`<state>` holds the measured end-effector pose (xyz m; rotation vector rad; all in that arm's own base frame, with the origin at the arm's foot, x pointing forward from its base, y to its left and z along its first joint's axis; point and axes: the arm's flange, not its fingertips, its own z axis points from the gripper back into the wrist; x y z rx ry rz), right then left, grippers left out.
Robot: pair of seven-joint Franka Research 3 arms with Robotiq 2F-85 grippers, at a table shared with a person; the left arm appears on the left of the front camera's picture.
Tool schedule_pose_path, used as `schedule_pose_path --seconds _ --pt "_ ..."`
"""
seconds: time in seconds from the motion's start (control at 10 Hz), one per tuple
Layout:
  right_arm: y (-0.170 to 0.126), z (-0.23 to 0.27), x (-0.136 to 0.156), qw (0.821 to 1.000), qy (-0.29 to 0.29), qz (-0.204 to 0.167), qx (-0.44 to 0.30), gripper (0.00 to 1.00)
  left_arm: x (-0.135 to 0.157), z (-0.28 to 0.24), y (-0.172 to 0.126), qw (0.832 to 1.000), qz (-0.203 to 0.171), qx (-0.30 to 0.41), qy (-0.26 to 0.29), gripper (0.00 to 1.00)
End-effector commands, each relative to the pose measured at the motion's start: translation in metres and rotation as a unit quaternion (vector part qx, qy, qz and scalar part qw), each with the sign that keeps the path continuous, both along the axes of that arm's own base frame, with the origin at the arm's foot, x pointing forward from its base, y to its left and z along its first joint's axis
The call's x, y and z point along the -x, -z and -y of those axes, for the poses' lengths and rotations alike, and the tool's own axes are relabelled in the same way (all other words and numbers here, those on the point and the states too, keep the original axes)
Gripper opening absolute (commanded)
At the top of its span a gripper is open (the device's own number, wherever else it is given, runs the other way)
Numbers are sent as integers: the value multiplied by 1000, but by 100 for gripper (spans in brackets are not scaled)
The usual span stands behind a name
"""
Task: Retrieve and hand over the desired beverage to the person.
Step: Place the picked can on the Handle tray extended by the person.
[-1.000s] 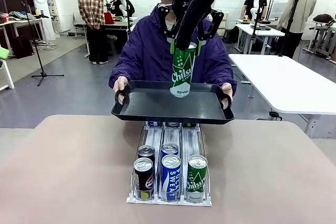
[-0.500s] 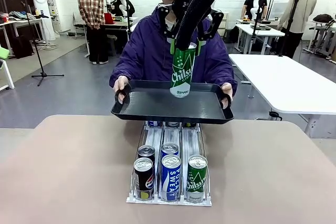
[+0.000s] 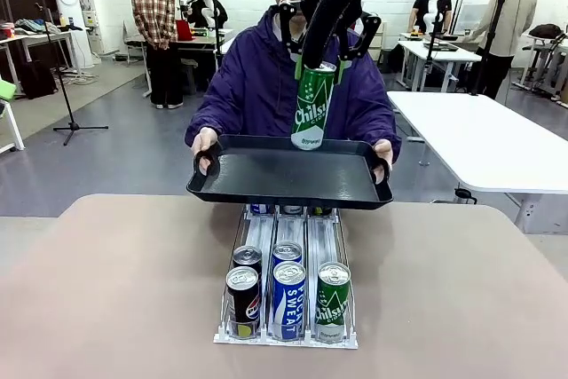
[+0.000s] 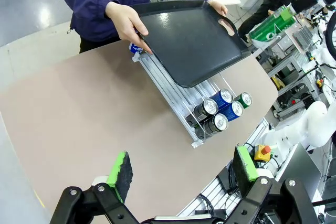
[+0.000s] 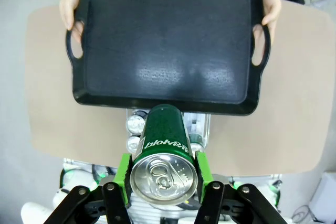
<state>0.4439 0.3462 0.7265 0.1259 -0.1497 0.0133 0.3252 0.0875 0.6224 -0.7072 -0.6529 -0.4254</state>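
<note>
Carries tall green aluminium can (image 3: pixel 312 106), clamped in right gripper (image 5: pixel 164 178), toward 12 o'clock above person's (image 3: pixel 257 86) black plastic tray (image 3: pixel 257 173); leaves left gripper (image 4: pixel 182 166) agape, empty; handover pending.

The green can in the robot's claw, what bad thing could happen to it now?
1. The green can hangs tilted above the tray in the right gripper; let go now, it may land on its edge and tip over.
2. Only the person's hands hold the tray up, so a hard push down could tilt it and roll the can off onto the rack of cans below.
</note>
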Motion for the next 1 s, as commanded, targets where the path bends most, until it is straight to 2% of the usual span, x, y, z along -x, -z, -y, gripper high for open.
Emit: schedule_pose_path --seconds 0.0,0.4,0.6,0.9 --pt "-18 -8 -31 1000 -8 2 18 58 -1 -1 0 1000 9 4 7 100" --pt "-3 8 -92 999 10 1 39 58 -1 -1 0 1000 9 4 7 100" --pt "20 19 -106 999 1 -6 34 58 -1 -1 0 1000 9 4 7 100" --pt "57 32 -127 999 11 10 34 58 -1 -1 0 1000 9 4 7 100"
